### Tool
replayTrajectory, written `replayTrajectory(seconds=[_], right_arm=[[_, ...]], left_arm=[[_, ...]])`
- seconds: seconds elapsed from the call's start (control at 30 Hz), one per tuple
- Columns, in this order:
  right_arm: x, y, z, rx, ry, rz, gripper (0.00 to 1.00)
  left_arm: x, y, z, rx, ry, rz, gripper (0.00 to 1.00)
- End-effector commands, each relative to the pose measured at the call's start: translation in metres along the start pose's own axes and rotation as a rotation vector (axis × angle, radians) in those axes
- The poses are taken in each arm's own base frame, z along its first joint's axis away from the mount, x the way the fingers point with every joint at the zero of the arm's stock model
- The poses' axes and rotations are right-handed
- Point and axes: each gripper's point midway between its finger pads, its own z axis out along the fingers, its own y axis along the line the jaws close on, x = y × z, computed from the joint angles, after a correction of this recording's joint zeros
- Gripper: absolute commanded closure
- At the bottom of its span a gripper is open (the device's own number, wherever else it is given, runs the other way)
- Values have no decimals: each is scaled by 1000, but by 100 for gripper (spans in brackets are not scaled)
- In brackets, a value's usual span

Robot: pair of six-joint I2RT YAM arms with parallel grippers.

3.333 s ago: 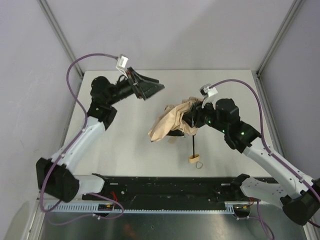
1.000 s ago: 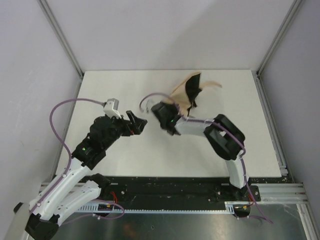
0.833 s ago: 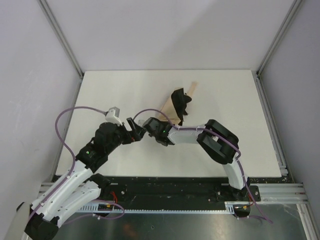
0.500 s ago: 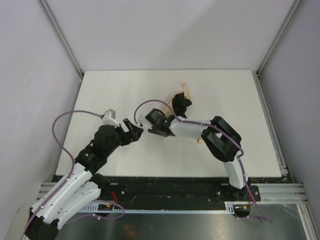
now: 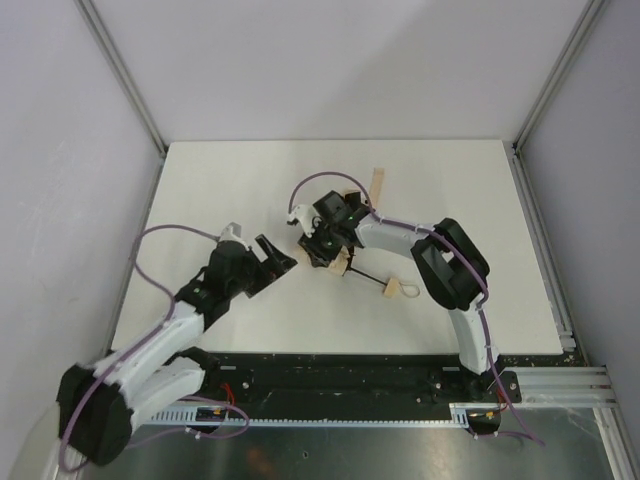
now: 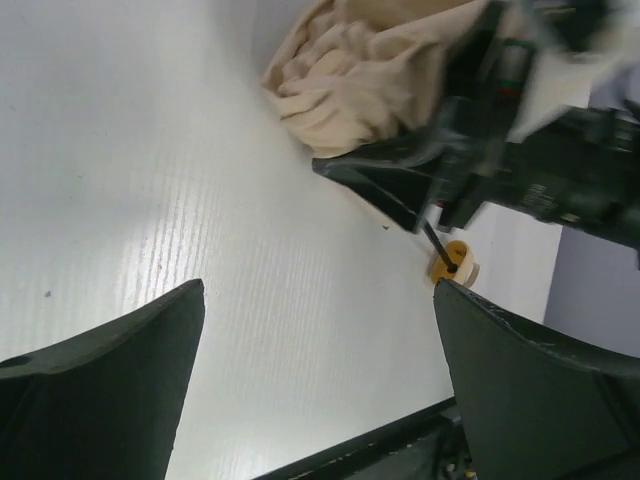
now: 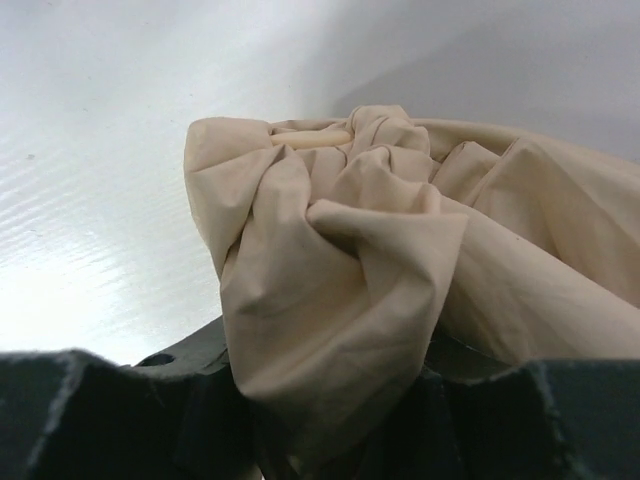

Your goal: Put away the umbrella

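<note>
The right arm is bent leftward across the surface (image 5: 220, 180), the right gripper (image 5: 322, 240) clenched on the umbrella (image 7: 340, 250) mid-surface. Its tan canopy is bunched, its handle (image 5: 390, 289) laid flat. The left gripper (image 5: 278, 256) is held spread nearby.

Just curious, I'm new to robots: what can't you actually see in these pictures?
Right wrist view: the umbrella's bunched cloth hides its handle and whether the right gripper is closed.
Top view: the right arm covers most of the cloth.
Left wrist view: the right gripper is blurred.
</note>
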Motion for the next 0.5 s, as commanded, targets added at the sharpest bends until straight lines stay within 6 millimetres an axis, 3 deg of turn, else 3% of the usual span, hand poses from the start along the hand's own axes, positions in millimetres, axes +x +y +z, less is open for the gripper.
replayTrajectory(seconds=[0.0,0.2,0.47], right_arm=[[134,75,32,-341,355,313,100],[129,71,32,-386,308,353,100],[125,70,31,-411,285,367,100]], left_arm=[[11,-22,30,127,136,-228,1],[0,-9,63,119,177,-524,1],[-8,-10,94,131,172,-564,1]])
